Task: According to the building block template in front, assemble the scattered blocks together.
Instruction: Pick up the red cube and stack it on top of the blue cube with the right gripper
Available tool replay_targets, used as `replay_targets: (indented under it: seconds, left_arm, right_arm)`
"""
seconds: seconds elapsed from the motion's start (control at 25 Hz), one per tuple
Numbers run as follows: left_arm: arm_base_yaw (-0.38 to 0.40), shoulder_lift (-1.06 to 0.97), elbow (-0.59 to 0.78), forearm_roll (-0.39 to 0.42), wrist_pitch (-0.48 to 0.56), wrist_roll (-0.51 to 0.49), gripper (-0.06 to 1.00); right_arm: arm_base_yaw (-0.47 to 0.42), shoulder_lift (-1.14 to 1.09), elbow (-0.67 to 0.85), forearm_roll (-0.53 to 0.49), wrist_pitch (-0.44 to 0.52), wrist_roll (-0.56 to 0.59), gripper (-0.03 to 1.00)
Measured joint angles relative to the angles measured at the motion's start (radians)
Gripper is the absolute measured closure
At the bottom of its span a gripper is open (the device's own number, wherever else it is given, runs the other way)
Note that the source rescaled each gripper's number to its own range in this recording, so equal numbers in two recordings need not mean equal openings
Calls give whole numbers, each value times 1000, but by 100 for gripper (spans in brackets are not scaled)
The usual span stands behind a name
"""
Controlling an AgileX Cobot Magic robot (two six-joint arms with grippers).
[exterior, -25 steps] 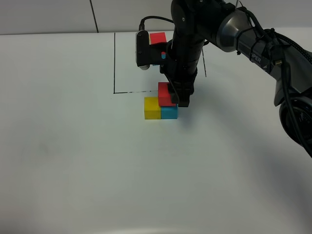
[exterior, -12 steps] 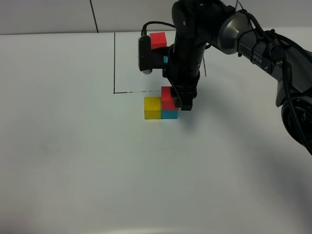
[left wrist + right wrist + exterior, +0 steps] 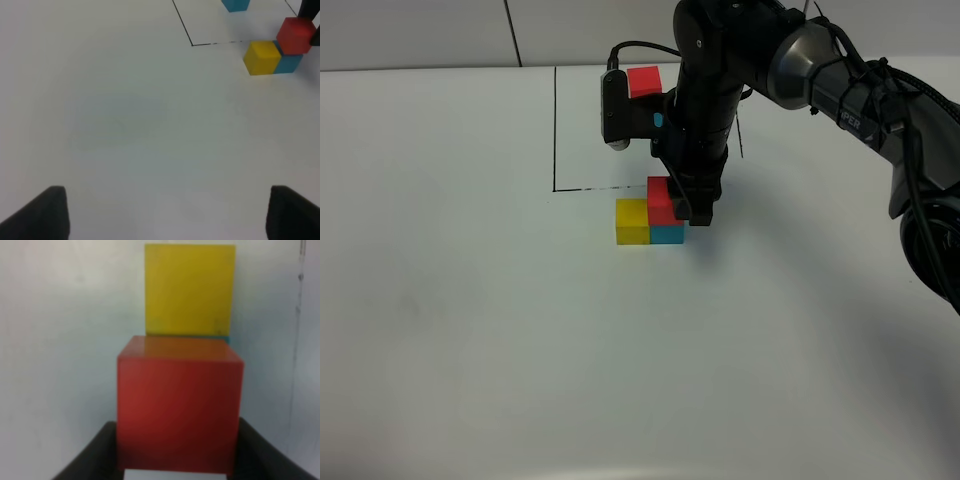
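— Clamping the red cube [image 3: 180,410] between both fingers, the right gripper [image 3: 682,203] has it set on the cyan cube [image 3: 668,235], which touches the yellow cube [image 3: 632,221] at frame centre. Any writing?
— Only "PER" on the right arm [image 3: 850,118], upper right; the rest is cut off.
— And the template?
— The building block template [image 3: 643,80] sits top centre inside the black outline [image 3: 555,130], mostly hidden behind that arm. Its red top shows. The left gripper [image 3: 165,215] stands wide apart, holding nothing, over the white table [image 3: 125,115].

right arm [image 3: 715,60]: black, grey joint [image 3: 798,58] — lettering [image 3: 850,118], perhaps "PER" | cables [image 3: 912,170] black | claw [image 3: 685,205] black
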Motion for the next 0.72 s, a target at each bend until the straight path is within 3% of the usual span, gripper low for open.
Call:
replay_targets:
  seconds: [0.72]
  left_arm:
    - [0,0,0,0,0,0,19]
  right_arm:
    - [0,20,0,21,1,-9,96]
